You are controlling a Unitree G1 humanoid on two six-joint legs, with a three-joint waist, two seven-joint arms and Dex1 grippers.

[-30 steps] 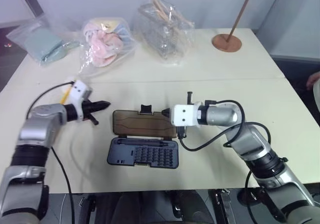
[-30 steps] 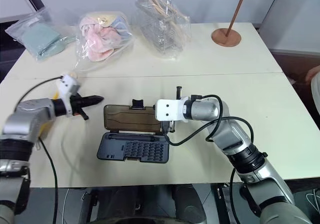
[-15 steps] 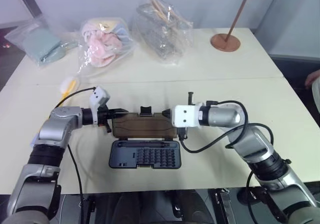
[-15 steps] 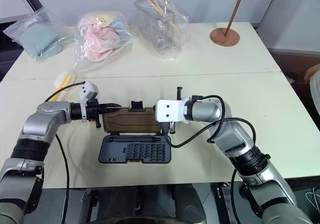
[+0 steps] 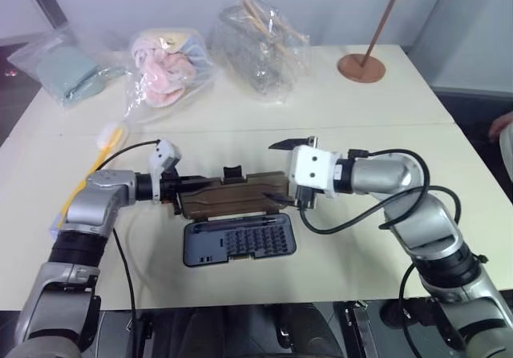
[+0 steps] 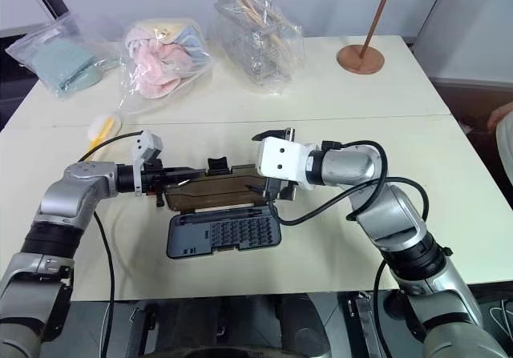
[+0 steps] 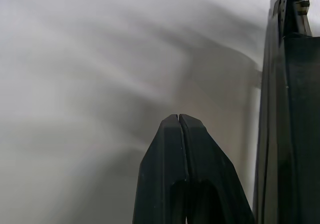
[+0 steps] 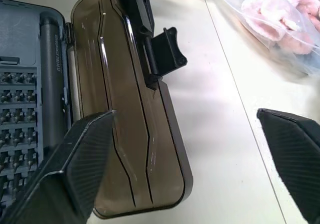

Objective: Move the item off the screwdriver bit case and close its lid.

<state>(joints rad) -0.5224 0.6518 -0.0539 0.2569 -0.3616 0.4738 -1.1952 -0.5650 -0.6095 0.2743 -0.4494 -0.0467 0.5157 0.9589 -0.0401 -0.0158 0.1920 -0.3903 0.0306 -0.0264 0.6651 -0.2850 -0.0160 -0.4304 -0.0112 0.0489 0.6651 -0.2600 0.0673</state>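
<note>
No text, label, brand, number or sign can be read on anything here.

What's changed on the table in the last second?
The left gripper, shut, swung in from the left to the lid's left end. The right gripper opened and rose at the lid's right end. The lid tilted up off the table, and the case shifted slightly. The brush and the bags stayed put.
</note>
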